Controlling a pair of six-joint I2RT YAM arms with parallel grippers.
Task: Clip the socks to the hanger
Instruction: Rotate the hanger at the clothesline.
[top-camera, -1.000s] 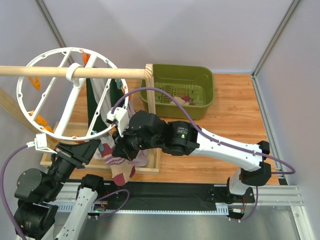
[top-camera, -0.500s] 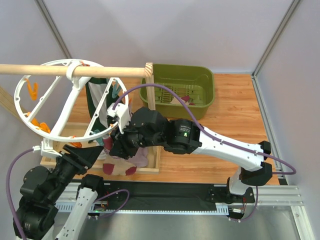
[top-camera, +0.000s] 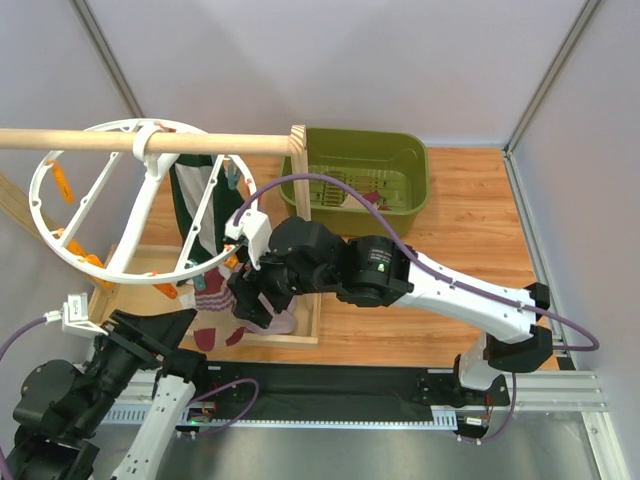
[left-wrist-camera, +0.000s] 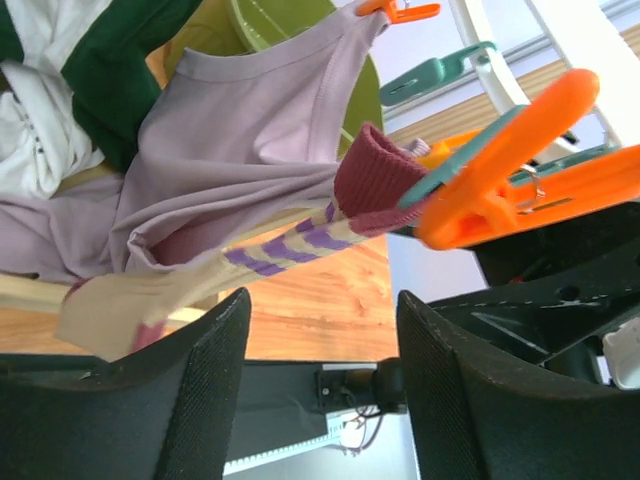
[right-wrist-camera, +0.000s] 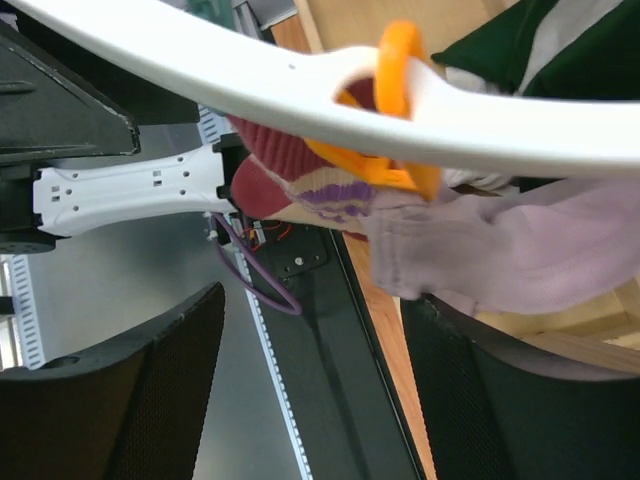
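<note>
The white wheel-shaped hanger (top-camera: 95, 205) hangs from a wooden rod (top-camera: 250, 145). One striped cream sock (top-camera: 215, 312) with maroon patches dangles from a teal clip (top-camera: 172, 291) on the ring's near rim. In the left wrist view the clip (left-wrist-camera: 500, 190) pinches the sock's (left-wrist-camera: 290, 240) maroon cuff. My left gripper (top-camera: 160, 328) is open below the ring, and nothing lies between its fingers (left-wrist-camera: 320, 330). My right gripper (top-camera: 250, 300) is open beside the sock. In its view the hanger rim (right-wrist-camera: 200, 70), an orange clip (right-wrist-camera: 395, 110) and the sock (right-wrist-camera: 320, 195) lie beyond its empty gripper (right-wrist-camera: 312, 320).
A mauve garment (left-wrist-camera: 250, 130) and a dark green and white garment (top-camera: 195, 200) hang behind the sock. A green bin (top-camera: 415, 205) at the back holds more small socks (top-camera: 375, 197). A wooden frame (top-camera: 300, 335) stands under the hanger.
Both grippers have opened. My left arm has dropped back towards the near edge, away from the ring. The sock now hangs from the teal clip on its own.
</note>
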